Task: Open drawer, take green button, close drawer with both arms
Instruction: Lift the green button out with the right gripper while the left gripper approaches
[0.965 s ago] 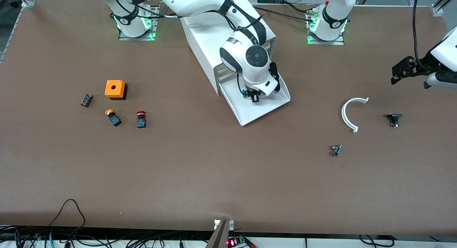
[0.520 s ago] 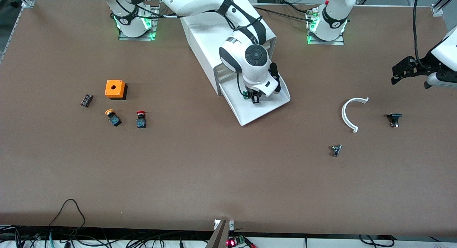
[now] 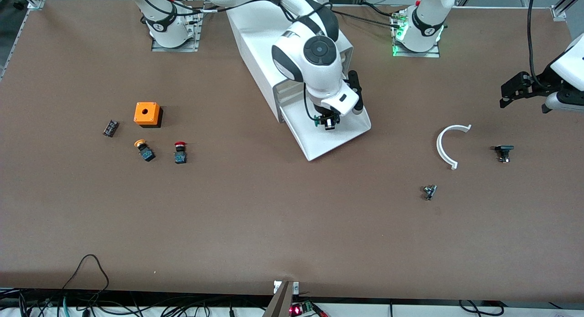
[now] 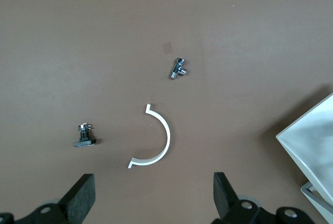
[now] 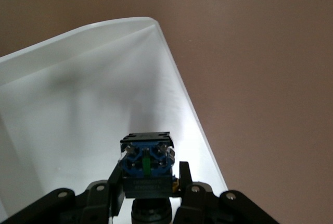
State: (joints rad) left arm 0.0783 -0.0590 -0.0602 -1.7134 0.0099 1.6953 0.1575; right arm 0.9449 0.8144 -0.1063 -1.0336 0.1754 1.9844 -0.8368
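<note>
The white cabinet has its bottommost drawer pulled out, a shallow sloped tray. My right gripper hangs just over the tray, shut on the button. In the right wrist view the button's blue-black body sits clamped between the fingers of the right gripper, above the drawer's white floor; its cap is mostly hidden. My left gripper waits open and empty over the table at the left arm's end. The left wrist view shows that left gripper wide apart and the drawer's corner.
Toward the right arm's end lie an orange box, an orange-capped button, a red-capped button and a small black part. Toward the left arm's end lie a white curved piece, a black part and a metal fitting.
My right gripper has risen a little from the drawer floor with the button in it, the wrist swinging toward the cabinet. The left arm has not moved.
</note>
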